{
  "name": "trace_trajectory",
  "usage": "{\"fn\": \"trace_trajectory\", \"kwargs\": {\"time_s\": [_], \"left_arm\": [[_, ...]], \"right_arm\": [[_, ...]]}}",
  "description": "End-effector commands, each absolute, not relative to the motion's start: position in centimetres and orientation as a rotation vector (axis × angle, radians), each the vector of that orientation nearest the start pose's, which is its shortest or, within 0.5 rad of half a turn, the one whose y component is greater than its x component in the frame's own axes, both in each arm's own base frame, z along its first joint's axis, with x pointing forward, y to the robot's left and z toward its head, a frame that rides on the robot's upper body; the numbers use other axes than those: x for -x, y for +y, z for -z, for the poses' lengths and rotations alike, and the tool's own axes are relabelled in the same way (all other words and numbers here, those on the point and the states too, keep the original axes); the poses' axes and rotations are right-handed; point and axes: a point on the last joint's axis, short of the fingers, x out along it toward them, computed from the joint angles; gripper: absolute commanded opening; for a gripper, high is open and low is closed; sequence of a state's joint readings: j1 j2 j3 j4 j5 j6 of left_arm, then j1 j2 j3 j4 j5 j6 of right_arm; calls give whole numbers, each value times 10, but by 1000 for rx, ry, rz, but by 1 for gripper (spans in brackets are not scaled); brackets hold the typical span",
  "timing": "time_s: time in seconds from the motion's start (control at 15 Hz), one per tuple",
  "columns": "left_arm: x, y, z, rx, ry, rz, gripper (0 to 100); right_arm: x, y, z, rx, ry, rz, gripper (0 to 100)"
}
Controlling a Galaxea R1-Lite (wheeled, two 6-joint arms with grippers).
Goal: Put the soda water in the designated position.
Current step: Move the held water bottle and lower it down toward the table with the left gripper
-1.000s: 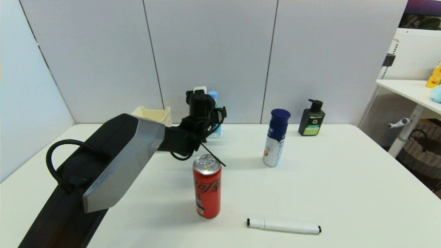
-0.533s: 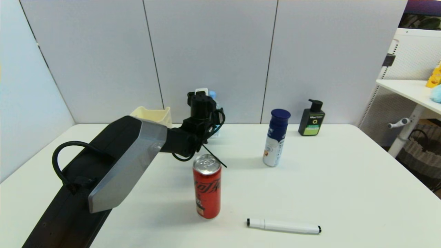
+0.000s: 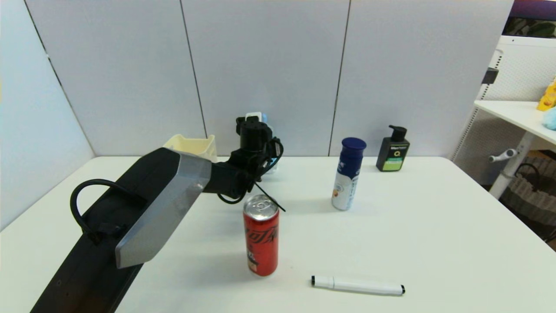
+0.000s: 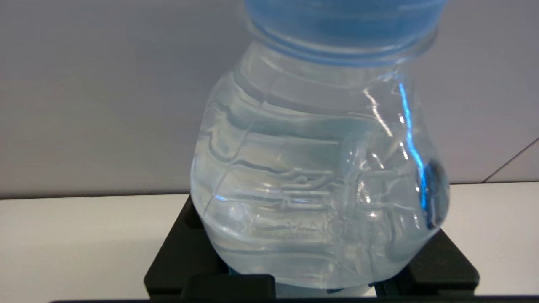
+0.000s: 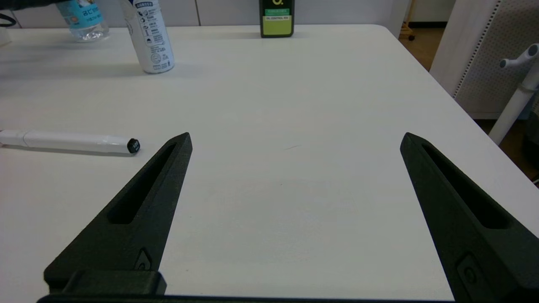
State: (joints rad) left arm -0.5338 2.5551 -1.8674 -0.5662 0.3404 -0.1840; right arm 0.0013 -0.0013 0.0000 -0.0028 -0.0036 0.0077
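Note:
The soda water (image 4: 316, 181), a small clear bottle with a light blue cap, stands on the white table (image 3: 434, 243) at the back centre, close to the wall. My left gripper (image 3: 262, 139) reaches to it from the front, and its wrist hides most of the bottle (image 3: 271, 168) in the head view. In the left wrist view the black fingers (image 4: 177, 248) press against both sides of the bottle's middle, so the gripper is shut on it. The bottle's base (image 5: 84, 23) rests on the table. My right gripper (image 5: 294, 143) hovers open over the table's near right part, holding nothing.
A red soda can (image 3: 260, 237) stands just in front of the left arm. A dark-blue-capped white bottle (image 3: 348, 174) and a black pump bottle (image 3: 393, 150) stand to the right. A white marker (image 3: 357, 285) lies near the front. A cream container (image 3: 193, 145) sits at the back left.
The left gripper has closed on the soda water. The other things have not moved.

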Motion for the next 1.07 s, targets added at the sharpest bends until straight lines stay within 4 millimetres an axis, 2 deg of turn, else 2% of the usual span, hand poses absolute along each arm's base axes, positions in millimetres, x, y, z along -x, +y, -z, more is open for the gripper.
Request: {"fn": "trace_trajectory", "kwargs": {"time_s": [0.07,0.27,0.53,0.67,0.87,1.0,1.07], "left_arm": [[-455,-258,-139,150,80,184,0],[-434,-243,-205,174,10,184,0],[-390,-203,-281,177,-31,160,0],[-371,-171,-319,128,-81,113,0],[-329,-107,-373,63,-119,-6,0],[-307,-72,-389,45,-121,-55,0],[-301,-57,-391,41,-125,-25,0]], "right_arm": [[23,0,-76,-8,-3,2,100],[23,0,-76,-8,-3,3,100],[23,0,-76,-8,-3,2,100],[23,0,-76,-8,-3,2,100],[23,0,-76,-8,-3,3,100],[23,0,-76,-8,-3,3,100],[23,0,-76,-8,-3,3,100]]}}
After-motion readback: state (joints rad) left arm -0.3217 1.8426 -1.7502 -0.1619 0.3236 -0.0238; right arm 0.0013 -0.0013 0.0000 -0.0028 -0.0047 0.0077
